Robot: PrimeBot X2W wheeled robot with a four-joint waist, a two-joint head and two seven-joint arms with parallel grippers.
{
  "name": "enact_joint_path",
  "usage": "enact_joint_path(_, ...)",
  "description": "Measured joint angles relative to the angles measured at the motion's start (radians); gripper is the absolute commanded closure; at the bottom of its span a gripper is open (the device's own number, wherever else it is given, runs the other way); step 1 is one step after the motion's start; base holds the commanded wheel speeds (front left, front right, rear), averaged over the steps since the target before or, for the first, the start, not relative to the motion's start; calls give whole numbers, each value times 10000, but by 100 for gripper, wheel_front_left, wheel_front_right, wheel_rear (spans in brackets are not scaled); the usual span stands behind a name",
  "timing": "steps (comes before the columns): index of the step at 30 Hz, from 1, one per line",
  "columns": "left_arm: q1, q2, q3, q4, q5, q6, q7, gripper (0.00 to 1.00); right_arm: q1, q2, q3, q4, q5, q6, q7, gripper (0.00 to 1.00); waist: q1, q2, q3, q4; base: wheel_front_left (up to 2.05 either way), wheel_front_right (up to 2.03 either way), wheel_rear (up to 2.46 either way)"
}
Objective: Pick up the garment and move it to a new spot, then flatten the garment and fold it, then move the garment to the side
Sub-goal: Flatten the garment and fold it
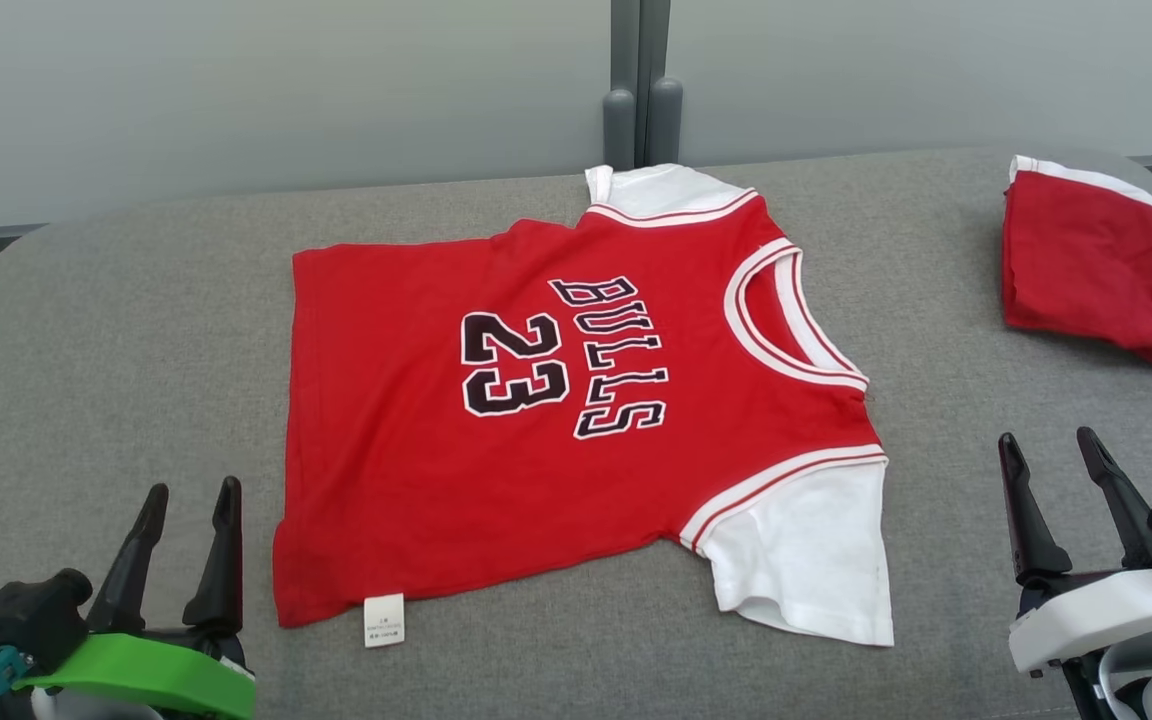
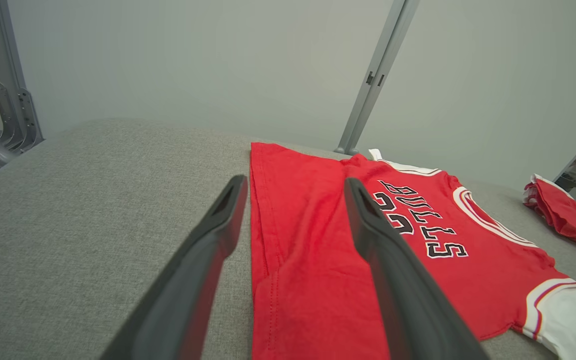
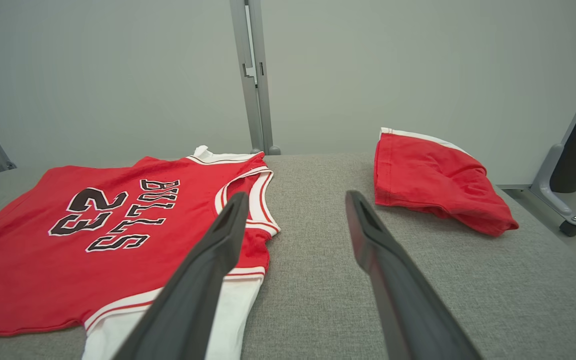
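At jersey [image 1: 536, 450] hem, head view: white care label [image 1: 384, 620].

You cannot read the print on the small white label [image 1: 384, 620] at the hem of the shirt [image 1: 536, 450]; it is too small. The folded red cloth [image 1: 1096, 265] runs off the head view's right edge. In the left wrist view, one finger [image 2: 398, 280] of the left tool [image 2: 294, 182] covers part of the shirt's number, and the bottom edge cuts off the hem. In the right wrist view, the right tool [image 3: 295, 195] hides part of the near white sleeve [image 3: 238, 305].
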Motion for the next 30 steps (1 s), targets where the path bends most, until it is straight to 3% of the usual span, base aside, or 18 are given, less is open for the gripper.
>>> enact_joint_path(12, 6, -69, -548, 251, 77, 0, 2, 0, -356, 180, 238, 468, -128, -2, -75, 0, 0, 0, -169, 31, 0, 0, 0)
enact_joint_path(30, 6, -121, -548, 489, 130, 0, 2, 0, -553, 244, 345, 903, -219, 17, -88, 0, 0, 0, -237, 172, 0, 0, 0)
